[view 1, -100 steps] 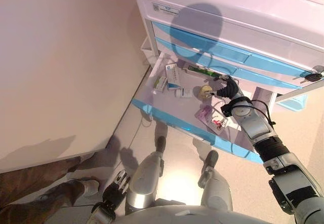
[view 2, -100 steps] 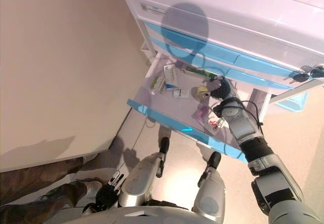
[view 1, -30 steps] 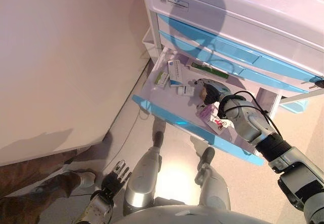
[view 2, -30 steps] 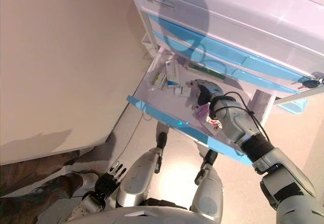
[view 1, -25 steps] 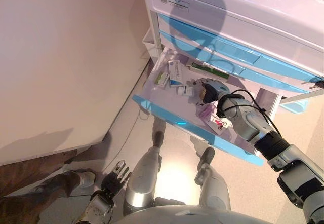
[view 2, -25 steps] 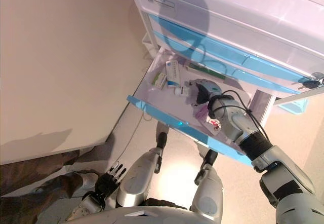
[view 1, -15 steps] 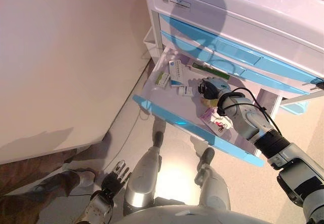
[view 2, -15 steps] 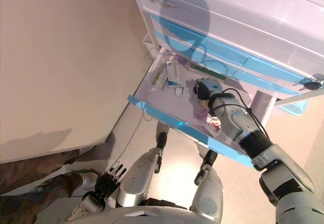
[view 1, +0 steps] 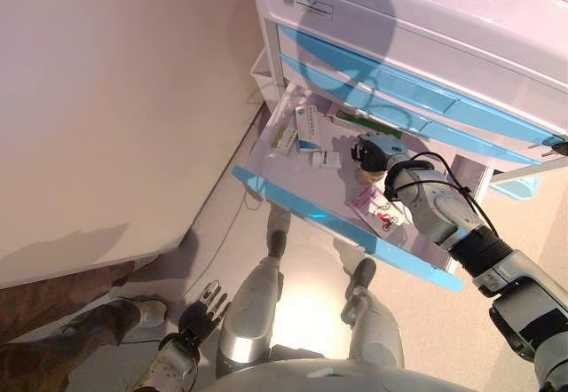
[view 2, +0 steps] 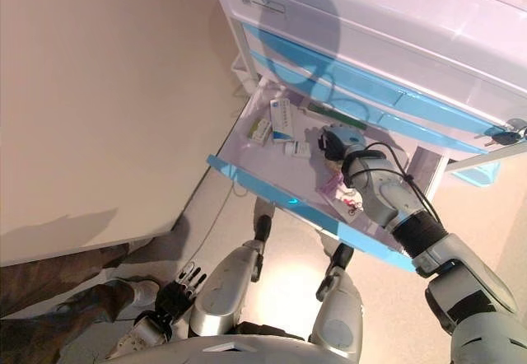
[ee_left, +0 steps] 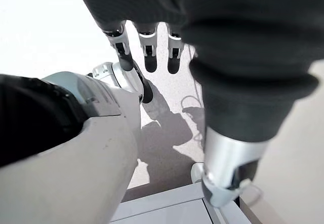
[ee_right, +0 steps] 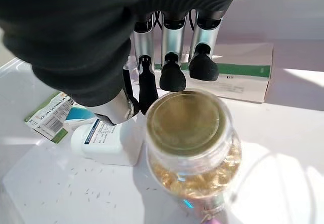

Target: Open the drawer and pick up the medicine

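1. The right arm [view 1: 437, 213] was silver-grey and smooth-shelled, with a black ribbed band [view 1: 484, 252] partway along it.
2. A dark ribbed cover wrapped the palm and thumb base of the right hand [ee_right: 76, 31].
3. Its fingers [ee_right: 171, 36] were silver and boxy, ending in rounded dark tips.
4. Its thumb [ee_right: 119, 107] was silver with a dark inner edge.
5. The left hand [view 1: 202, 308] looked the same: silver fingers [ee_left: 147, 44] with dark tips under a dark ribbed cover [ee_left: 243, 57].
6. The left arm [view 1: 164, 374] was a rounded silver-grey shell.
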